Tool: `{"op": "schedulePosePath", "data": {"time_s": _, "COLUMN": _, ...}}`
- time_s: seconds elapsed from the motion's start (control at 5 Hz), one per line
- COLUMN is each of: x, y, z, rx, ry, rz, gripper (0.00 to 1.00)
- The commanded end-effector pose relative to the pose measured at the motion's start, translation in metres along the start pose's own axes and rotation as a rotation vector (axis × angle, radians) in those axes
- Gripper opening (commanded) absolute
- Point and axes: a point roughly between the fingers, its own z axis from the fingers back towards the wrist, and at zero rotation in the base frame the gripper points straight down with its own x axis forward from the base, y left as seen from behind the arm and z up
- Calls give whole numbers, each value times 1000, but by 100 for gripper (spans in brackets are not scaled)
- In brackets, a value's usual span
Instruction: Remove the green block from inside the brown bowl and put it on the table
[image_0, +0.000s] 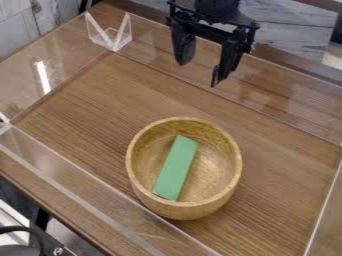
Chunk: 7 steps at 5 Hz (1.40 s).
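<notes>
One block is all I have to move, and it has not left its place yet — the green block (175, 167) lies flat on the floor of the brown bowl (186, 168), its long side running from near-left to far-right, roughly centred between the walls. My gripper (209, 57) hangs at the far side of the scene, well apart from the bowl and high above the table (94, 95), pointing straight down with its dark fingers (178, 47) spread apart and nothing between them. So I judge this to be the approach step: nothing is grasped, nothing lifted. The next move calls for bringing the hand toward the near side until it sits over the bowl, then turning the wrist so the jaws close across the block's narrow width rather than its length. The descent needs care — the thick wooden rim stands close on both sides. Bare tabletop to the left of the bowl looks a fair place to set it down.
</notes>
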Motion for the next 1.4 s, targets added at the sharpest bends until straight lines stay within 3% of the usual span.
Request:
{"op": "schedulePosePath", "data": {"time_s": 0.0, "x": -18, "y": 4, "z": -8, "rx": -6, "ry": 3, "rz": 24, "gripper": 100}}
{"op": "schedulePosePath", "data": {"time_s": 0.2, "x": -65, "y": 7, "z": -39, "rx": -11, "ry": 31, "rz": 65, "gripper": 100}}
{"op": "schedulePosePath", "data": {"time_s": 0.4, "x": -107, "y": -12, "z": -60, "rx": -18, "ry": -31, "rz": 71, "gripper": 100}}
{"op": "schedulePosePath", "data": {"time_s": 0.6, "x": -105, "y": -31, "z": -71, "rx": -23, "ry": -90, "rz": 43, "gripper": 100}}
{"op": "schedulePosePath", "data": {"time_s": 1.2, "x": -88, "y": -23, "z": -77, "rx": -52, "ry": -120, "rz": 78, "gripper": 100}}
